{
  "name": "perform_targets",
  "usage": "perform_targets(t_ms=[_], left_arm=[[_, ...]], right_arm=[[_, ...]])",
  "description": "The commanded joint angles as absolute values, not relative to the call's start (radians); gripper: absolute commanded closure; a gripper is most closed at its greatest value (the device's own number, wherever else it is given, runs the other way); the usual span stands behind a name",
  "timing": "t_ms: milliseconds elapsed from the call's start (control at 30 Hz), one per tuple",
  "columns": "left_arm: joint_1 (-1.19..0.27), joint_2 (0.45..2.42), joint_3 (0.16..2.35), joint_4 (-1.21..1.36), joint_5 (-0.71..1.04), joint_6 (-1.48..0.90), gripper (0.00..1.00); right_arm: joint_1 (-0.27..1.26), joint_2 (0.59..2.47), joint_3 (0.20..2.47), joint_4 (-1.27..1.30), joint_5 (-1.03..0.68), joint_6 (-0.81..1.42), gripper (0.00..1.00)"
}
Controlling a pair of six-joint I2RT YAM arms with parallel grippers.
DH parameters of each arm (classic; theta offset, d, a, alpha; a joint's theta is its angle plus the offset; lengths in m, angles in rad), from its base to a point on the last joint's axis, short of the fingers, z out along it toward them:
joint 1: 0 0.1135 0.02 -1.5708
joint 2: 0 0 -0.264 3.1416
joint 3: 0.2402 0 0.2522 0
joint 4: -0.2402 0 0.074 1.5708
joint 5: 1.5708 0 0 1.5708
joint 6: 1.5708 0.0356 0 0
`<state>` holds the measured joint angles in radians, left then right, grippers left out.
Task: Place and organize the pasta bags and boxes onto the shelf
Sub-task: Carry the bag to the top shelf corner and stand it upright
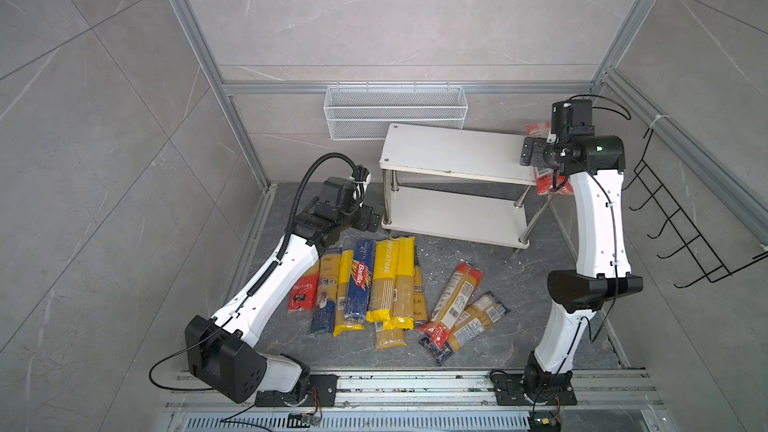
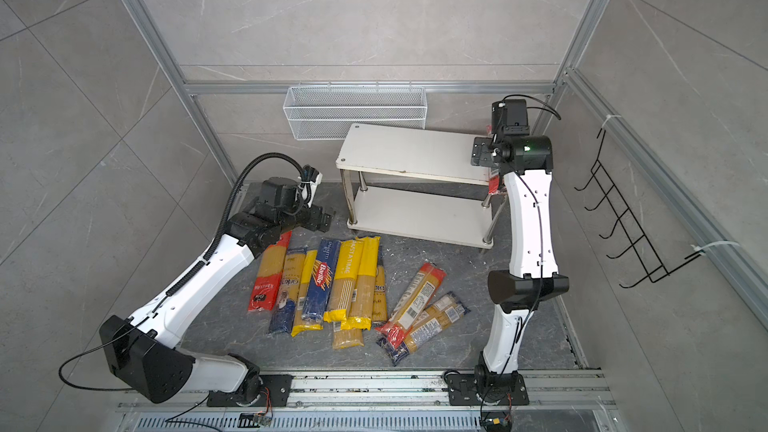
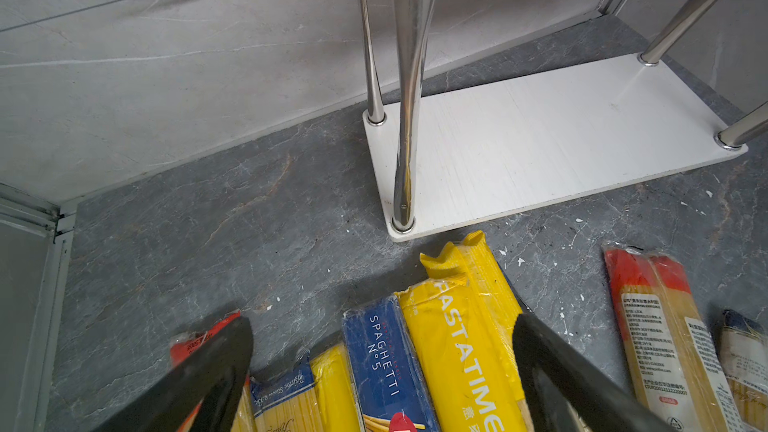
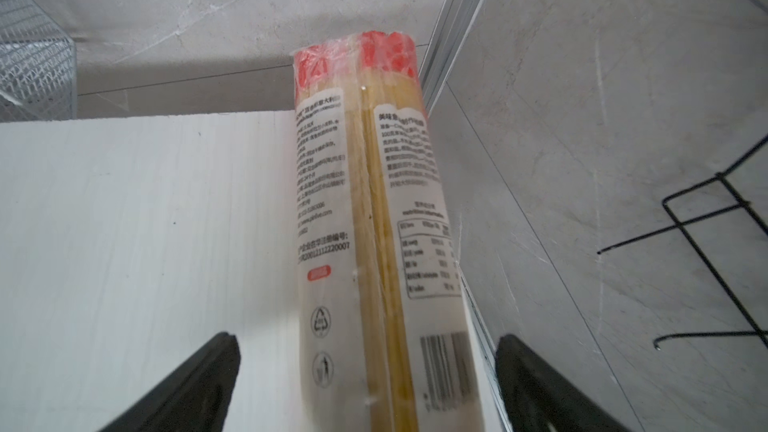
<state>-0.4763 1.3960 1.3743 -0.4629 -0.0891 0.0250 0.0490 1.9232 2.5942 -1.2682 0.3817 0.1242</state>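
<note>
The shelf (image 1: 449, 151) (image 2: 407, 151) stands at the back, with two white boards on chrome legs. A red-ended white-labelled bag (image 4: 365, 201) (image 1: 539, 128) lies along the right end of its top board (image 4: 124, 222). My right gripper (image 4: 365, 347) (image 1: 540, 160) hangs over that bag, open, its fingers wide of both sides. Several pasta packs lie side by side on the dark floor, among them a blue Barilla box (image 1: 360, 280) (image 3: 386, 363) and a yellow Pastatime bag (image 3: 461, 347). My left gripper (image 3: 382, 320) (image 1: 370, 218) hovers open above their far ends, beside the lower board (image 3: 540, 139).
A white wire mesh basket (image 1: 395, 112) hangs on the back wall behind the shelf. A black wire hook rack (image 1: 681, 218) sticks out from the right wall. A red-ended bag (image 1: 453, 301) and a navy-ended bag (image 1: 473, 322) lie askew on the floor to the right.
</note>
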Motion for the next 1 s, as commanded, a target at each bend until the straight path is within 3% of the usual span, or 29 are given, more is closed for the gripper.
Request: perform_targets(t_ms=[0,267,600,967], left_arm=[[-0.477,1.368,1.370,-0.424,-0.112,0.049,0.00],[-0.477,1.290,1.312,-0.405,-0.160,0.026,0.00],[-0.476,1.130,1.173,-0.430,-0.159,-0.065,0.00],[-0.480,0.952,0.962,-0.444,-0.120,-0.193,0.00]], right_arm=[[0.049,1.805,2.524,-1.201,0.421,0.159,0.00],[0.066,1.675,2.448,-1.253,0.383,0.188,0.00],[0.346,1.459,2.219,-1.411,0.385,0.300,0.00],[0.648,1.156,1.531,-1.274,0.176,0.710,0.02]])
